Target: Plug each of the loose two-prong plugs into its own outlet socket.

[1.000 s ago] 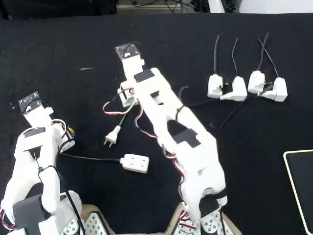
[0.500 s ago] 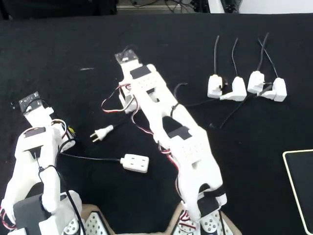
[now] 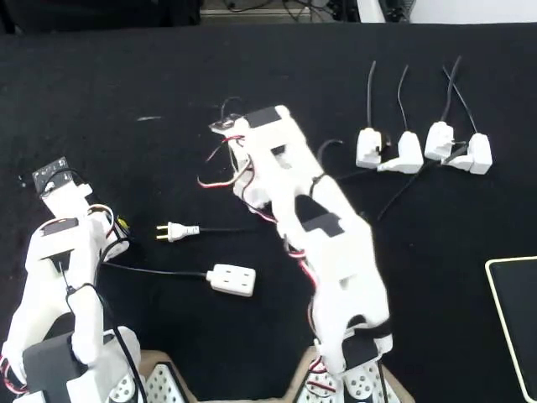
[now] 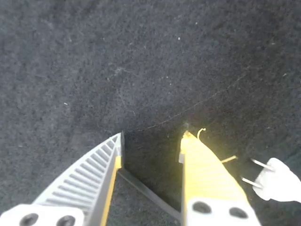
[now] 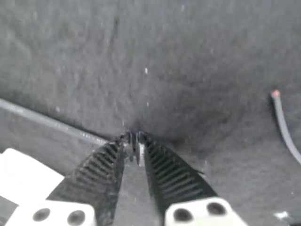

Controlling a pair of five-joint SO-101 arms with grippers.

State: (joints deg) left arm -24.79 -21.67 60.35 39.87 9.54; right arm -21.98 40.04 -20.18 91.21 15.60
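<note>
A loose white two-prong plug lies on the black cloth, prongs toward the left arm. Its black cable runs right, under the right arm. My right gripper is shut at the tips on this thin black cable, low over the cloth. A white outlet socket lies nearer the front, and its cable leads to the left arm. My left gripper stands open just above the cloth, with the plug just beside its yellow finger. The socket's cable crosses between the fingers near their base.
Several white plug-and-socket pairs with black leads lie at the back right. A dark tablet-like slab sits at the right edge. A loose red-tipped wire lies near the right gripper.
The right arm has swung and turned its wrist, dragging the plug by its cable leftward; the prongs now point at the left arm. The left arm has kept still.
</note>
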